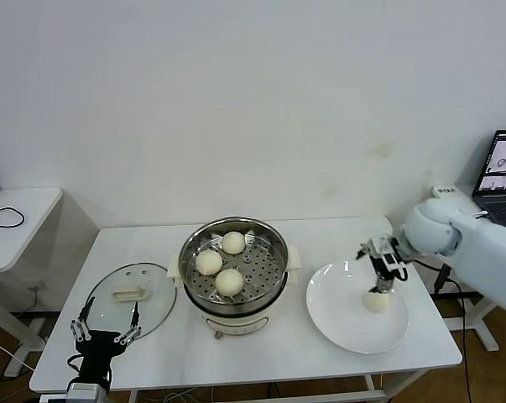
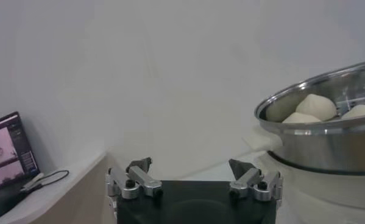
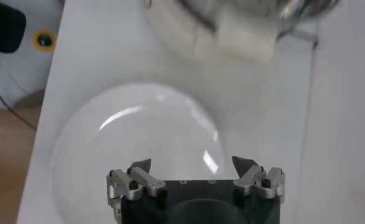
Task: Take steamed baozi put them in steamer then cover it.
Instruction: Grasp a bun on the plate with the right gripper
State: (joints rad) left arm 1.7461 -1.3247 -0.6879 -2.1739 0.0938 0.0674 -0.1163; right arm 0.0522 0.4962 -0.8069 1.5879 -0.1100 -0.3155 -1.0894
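On the white rectangular tabletop (image 1: 320, 239) stands the round shiny stainless-steel steamer (image 1: 233, 273) on its cream-white electric base, uncovered. Three small round cream-white steamed buns (image 1: 229, 281) lie on its perforated tray: one toward the back, one on the robot's left, one at the front. In the left wrist view the pot's metal wall (image 2: 328, 143) rises close by, with bun tops showing over its rim.

The fourth cream-white bun (image 1: 376, 301) sits on the flat round white plate (image 1: 345, 327) to the robot's right of the steamer. The right gripper (image 1: 384, 276) hangs directly over that bun, well above it and not touching it. Its jaws are spread apart (the right wrist view shows both tips wide, with the plate's glossy surface (image 3: 133, 146) beyond them).

The round clear glass lid with a cream rectangular handle (image 1: 132, 295) lies flat on the tabletop to the steamer's left. The left gripper (image 1: 106, 330) is held raised at the near edge, just beside the lid's rim, jaws open and holding nothing.
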